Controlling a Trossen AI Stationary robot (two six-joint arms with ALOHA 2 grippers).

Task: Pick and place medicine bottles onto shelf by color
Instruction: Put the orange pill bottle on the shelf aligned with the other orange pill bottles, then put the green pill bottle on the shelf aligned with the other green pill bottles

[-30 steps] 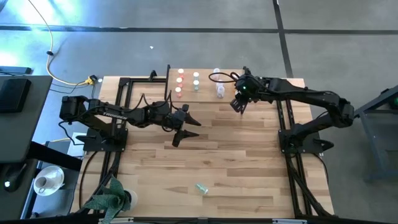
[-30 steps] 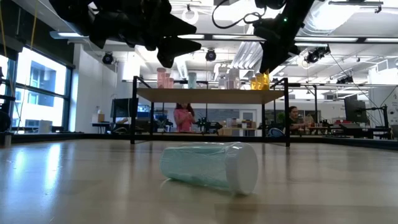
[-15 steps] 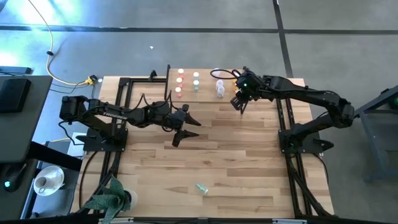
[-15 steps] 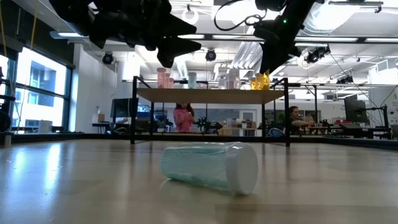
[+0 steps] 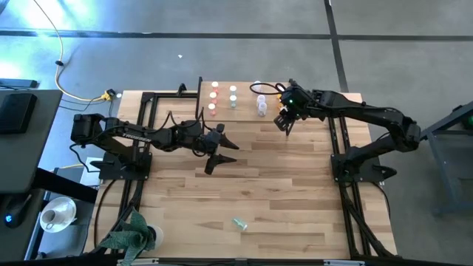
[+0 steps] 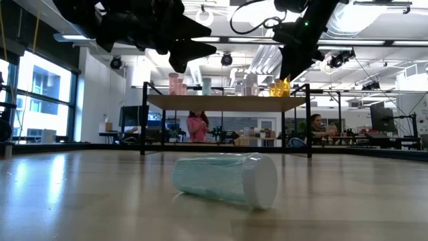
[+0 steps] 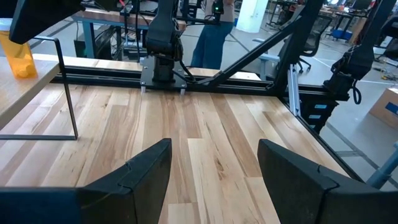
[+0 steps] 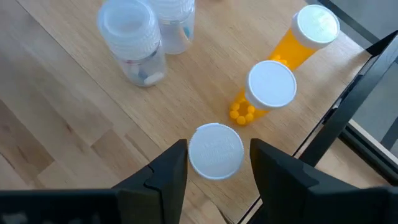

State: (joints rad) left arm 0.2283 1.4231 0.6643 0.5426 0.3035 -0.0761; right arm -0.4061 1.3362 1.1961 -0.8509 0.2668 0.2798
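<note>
On the far side of the desk (image 5: pixel 295 192), seen from above, the shelf (image 5: pixel 244 111) stands with small medicine bottles (image 5: pixel 214 96) set in short rows on it: pink ones at the left, pale green ones next, clear ones further right. The right gripper (image 5: pixel 284 122) hangs over the right end of the shelf. The left gripper (image 5: pixel 220 153) waits over the middle of the desk, well apart from the shelf, its fingers spread and holding nothing. One green bottle (image 5: pixel 239 223) lies on its side near the front edge of the desk.

From desk height, the green bottle (image 6: pixel 224 178) lies close up, its white cap pointing right. Far behind it the shelf (image 6: pixel 227 101) stands on thin black legs, with pink, green, clear and orange bottles in a line on top. The right gripper (image 6: pixel 289 63) hangs just above the orange bottles (image 6: pixel 279 87). People sit and stand in the room beyond.

In the left wrist view, the left gripper (image 7: pixel 211 180) is loose and wide over bare wood, with one orange bottle (image 7: pixel 17 57) on the shelf off to the side.

In the right wrist view, the right gripper (image 8: pixel 214 165) has its fingers parted on either side of a white cap (image 8: pixel 215 150), close to it, and I cannot tell if they touch it. Two more orange bottles (image 8: pixel 292 53) stand just beyond, and two clear bottles (image 8: pixel 134 46) stand further along the shelf (image 8: pixel 68 112).
</note>
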